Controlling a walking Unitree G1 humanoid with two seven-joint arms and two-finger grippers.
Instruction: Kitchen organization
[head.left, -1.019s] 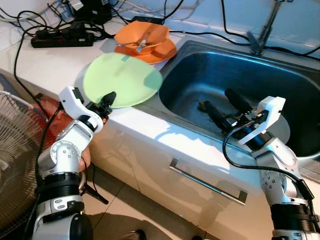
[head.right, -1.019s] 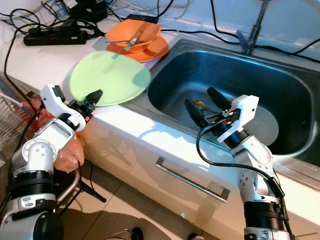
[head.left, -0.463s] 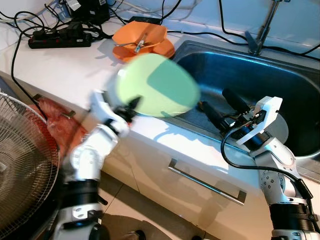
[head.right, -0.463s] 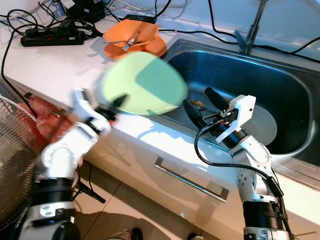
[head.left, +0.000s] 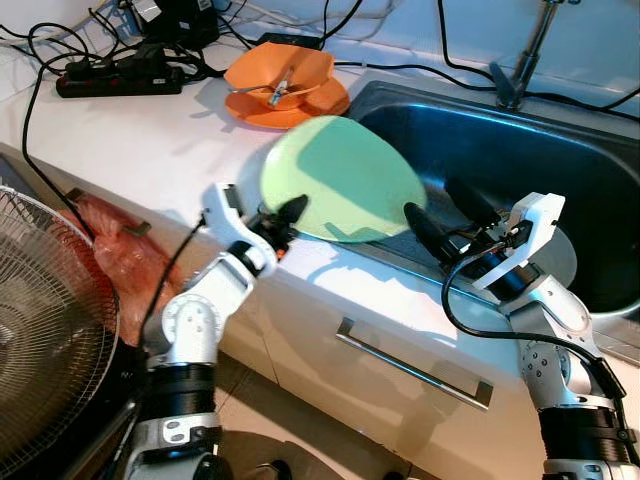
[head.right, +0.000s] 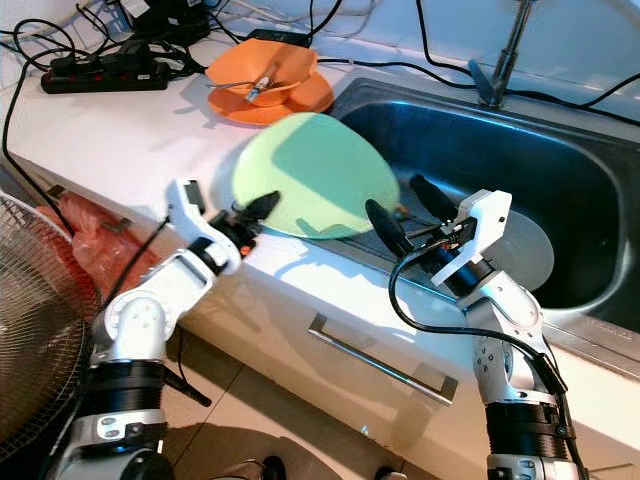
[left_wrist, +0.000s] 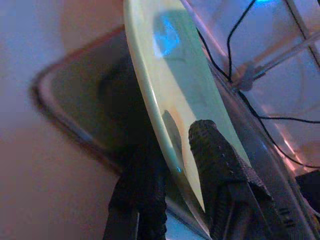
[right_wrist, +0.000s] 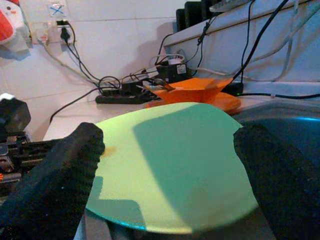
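Green plate (head.left: 342, 178) is held off the bench (head.left: 150, 140), tilted, hanging over the near-left corner of the sink (head.left: 560, 170). Left pincer (head.left: 287, 214) is clamped on the plate's near rim, on the side away from the sink.

Left wrist view gives the grip detail: plate edge-on, one finger (left_wrist: 220, 165) on its upper face, the other under it, rim pinched between them. Head views can't resolve that.

Right pincer (head.left: 440, 212) sits over the sink basin, just beside the plate's sink-side edge, fingers spread wide, holding nothing. Right wrist view looks across the plate between both fingers (right_wrist: 55, 175); plate surface sits in the gap with no contact visible. Head views show the nearer fingertip close to the rim; can't tell if it touches.

Right wrist view also shows wall sockets and plugs behind the bench that the head views crop out.

Orange dishes (head.left: 288, 80) with a utensil in them sit on the bench beside the sink's far-left corner. Black power strip (head.left: 125, 78) further from the sink. Tap (head.left: 520, 70) on the sink's far rim. Fan grille (head.left: 45, 320) and a red bag (head.left: 125, 255) are below the bench front, well away from the sink.
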